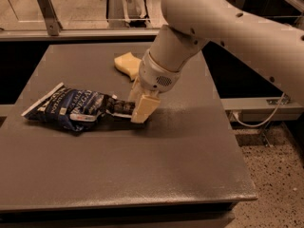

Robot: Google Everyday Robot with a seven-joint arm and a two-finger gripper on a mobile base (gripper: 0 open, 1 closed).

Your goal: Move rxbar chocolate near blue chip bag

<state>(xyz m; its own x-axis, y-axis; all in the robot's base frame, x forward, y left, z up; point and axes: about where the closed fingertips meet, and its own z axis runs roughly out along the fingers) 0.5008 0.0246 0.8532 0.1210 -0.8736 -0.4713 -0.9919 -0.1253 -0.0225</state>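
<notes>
The rxbar chocolate (118, 107), a small black wrapped bar, lies low over the table with its left end against the right edge of the blue chip bag (66, 109). The bag is crinkled dark blue foil with white lettering and lies flat at the left of the table. My gripper (138, 112) reaches down from the upper right and is opening around the bar's right end, which it hides.
A pale yellow sponge (127, 63) lies behind the gripper towards the table's back. The dark grey table (166, 165) ends at a front edge and a right edge, with speckled floor and a cable to the right. A railing runs behind it.
</notes>
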